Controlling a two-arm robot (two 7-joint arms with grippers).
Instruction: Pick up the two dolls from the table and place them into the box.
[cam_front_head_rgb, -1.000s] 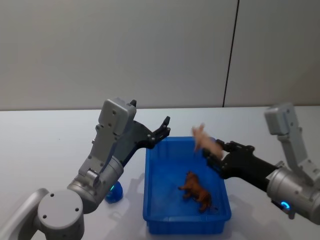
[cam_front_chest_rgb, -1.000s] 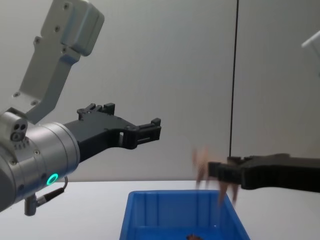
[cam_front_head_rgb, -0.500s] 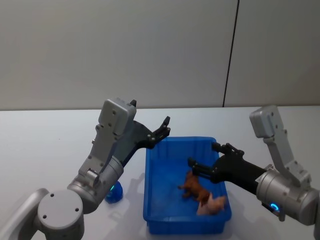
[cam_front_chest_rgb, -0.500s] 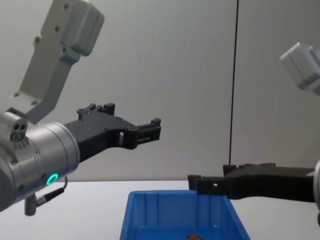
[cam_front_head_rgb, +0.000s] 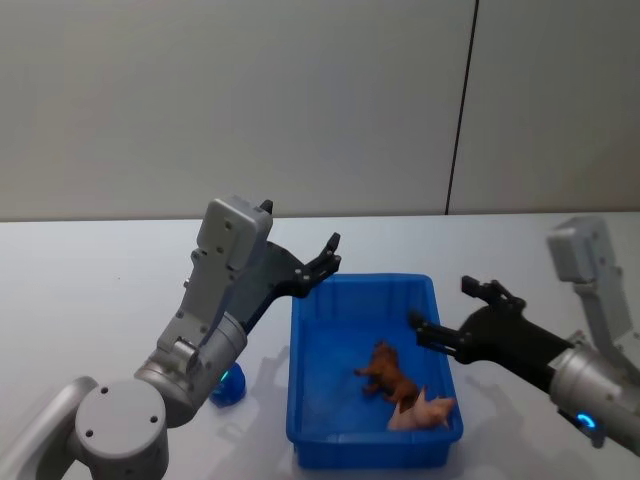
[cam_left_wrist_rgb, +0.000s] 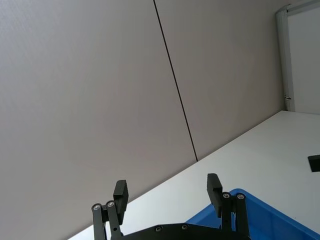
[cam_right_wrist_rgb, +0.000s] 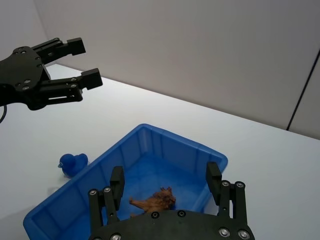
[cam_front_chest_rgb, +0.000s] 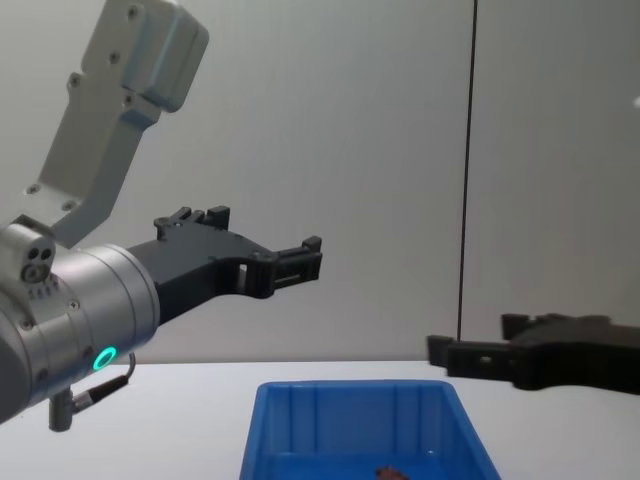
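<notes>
**Right tool (cam_front_head_rgb: 441, 305): empty, drawn back to the box's right rim**

Change since a second ago: then the right tool carried the pink doll (cam_front_head_rgb: 425, 412) above the box (cam_front_head_rgb: 297, 385). Half a second ago it hung over the box's middle with the doll already dropped. It now sits at the right rim, fingers spread wide, nothing between them. The left tool (cam_front_head_rgb: 331, 254) has not shifted.

Contents of box: blue bin on the white bench (cam_front_head_rgb: 90, 290).
- Reddish-brown doll (cam_front_head_rgb: 390, 372), lying near the middle of the floor.
- Pink doll, in the near right corner, just beside the brown one; whether they touch cannot be told.

Outside box: blue doll (cam_front_head_rgb: 228, 385), on the bench left of the bin, partly hidden behind the left arm.

Arm pose: the right arm reaches in from the right, forearm low and tool level with the rim. The left arm is raised, its tool above the far left corner of the box, fingers apart and holding nothing.
</notes>
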